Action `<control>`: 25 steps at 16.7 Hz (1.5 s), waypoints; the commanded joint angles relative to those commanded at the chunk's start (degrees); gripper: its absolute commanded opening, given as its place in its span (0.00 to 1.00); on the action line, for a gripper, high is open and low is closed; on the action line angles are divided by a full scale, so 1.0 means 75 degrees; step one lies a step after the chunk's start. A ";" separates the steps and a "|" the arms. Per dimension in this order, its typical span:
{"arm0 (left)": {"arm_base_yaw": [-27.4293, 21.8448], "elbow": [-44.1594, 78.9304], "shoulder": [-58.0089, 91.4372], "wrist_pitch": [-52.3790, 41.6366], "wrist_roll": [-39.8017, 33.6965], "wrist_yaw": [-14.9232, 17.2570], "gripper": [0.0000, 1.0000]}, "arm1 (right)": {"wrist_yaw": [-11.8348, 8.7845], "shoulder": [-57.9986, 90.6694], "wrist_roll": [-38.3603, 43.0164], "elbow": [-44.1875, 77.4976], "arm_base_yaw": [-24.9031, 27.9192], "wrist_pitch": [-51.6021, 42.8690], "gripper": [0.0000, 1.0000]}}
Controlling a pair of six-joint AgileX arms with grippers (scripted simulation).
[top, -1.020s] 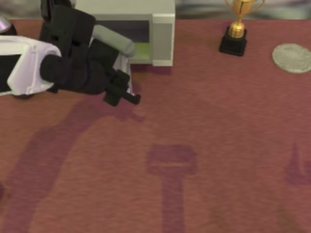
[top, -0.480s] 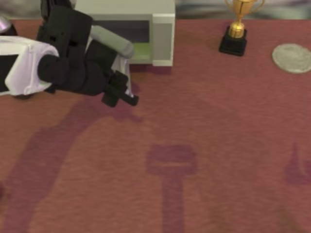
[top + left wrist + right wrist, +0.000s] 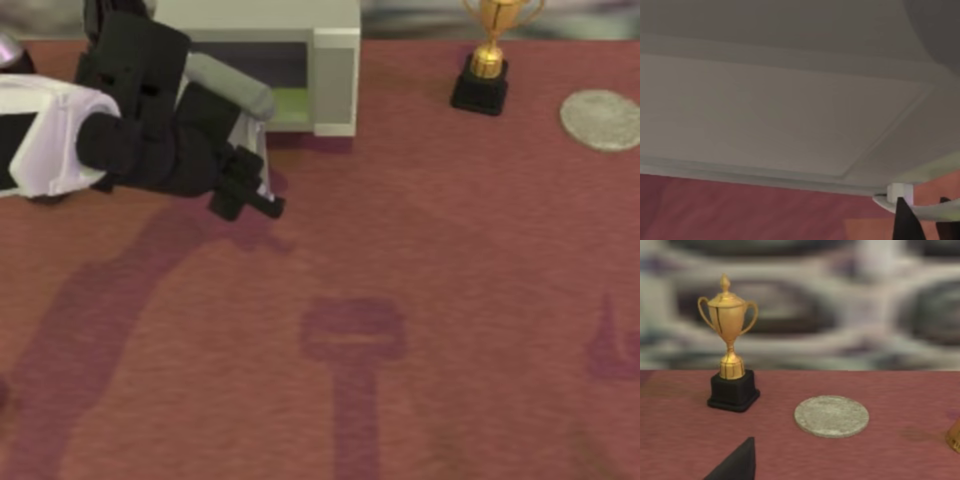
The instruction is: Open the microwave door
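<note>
The table (image 3: pixel 450 300) is being occupied at its far left by the microwave (image 3: pixel 335 70), its cavity exposed. The microwave door (image 3: pixel 252 140), swung outward, is being gripped at its free edge by the left gripper (image 3: pixel 245 195), fingers closed on it.

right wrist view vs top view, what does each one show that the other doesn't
Only the right wrist view shows much of the blurred backdrop behind the table and a small golden thing at the picture's edge.

Only the top view shows the microwave with its green floor exposed, the door swung out, the left claw at the door's free edge, and the arms' shadows on the table.

Both show the trophy on its black base, the grey disc beside it, and the red tabletop. The right claw itself is not in the top view.
</note>
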 joint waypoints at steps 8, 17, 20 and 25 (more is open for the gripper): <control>0.0000 0.0000 0.0000 0.0000 0.0000 0.0000 0.00 | 0.0000 0.0000 0.0000 0.0000 0.0000 0.0000 1.00; 0.0226 -0.0101 -0.0106 -0.0133 0.0521 0.0406 0.00 | 0.0000 0.0000 0.0000 0.0000 0.0000 0.0000 1.00; 0.0235 -0.0107 -0.0107 -0.0140 0.0541 0.0418 0.00 | 0.0000 0.0000 0.0000 0.0000 0.0000 0.0000 1.00; 0.0235 -0.0107 -0.0107 -0.0140 0.0541 0.0418 0.00 | 0.0000 0.0000 0.0000 0.0000 0.0000 0.0000 1.00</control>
